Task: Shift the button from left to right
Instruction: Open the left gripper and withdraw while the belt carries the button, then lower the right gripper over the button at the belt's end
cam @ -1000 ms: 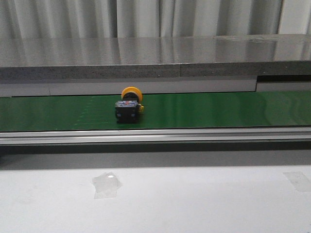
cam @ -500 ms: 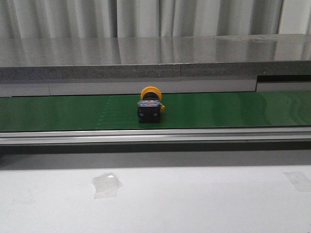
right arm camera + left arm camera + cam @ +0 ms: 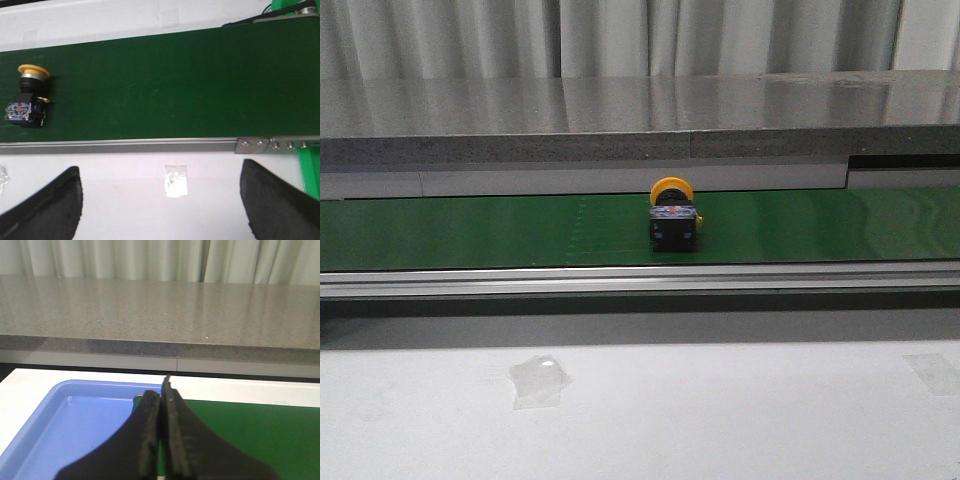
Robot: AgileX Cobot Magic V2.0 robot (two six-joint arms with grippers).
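Lighting's pretty even and soft overall, nothing harsh. The front view is a bit dim and grainy, with a pale sheen off the grey countertop (image 3: 640,105) where the curtains (image 3: 620,35) reflect in it. The green belt (image 3: 470,230) looks dark, and the button (image 3: 673,213) only throws a faint shadow at its base. The left wrist view is brighter, with the left gripper (image 3: 161,440) fingers dark and soft up close. The right wrist view is the sharpest, though the right gripper (image 3: 160,200) fingers are blurry black blobs and the white table (image 3: 125,20) looks slightly washed out.
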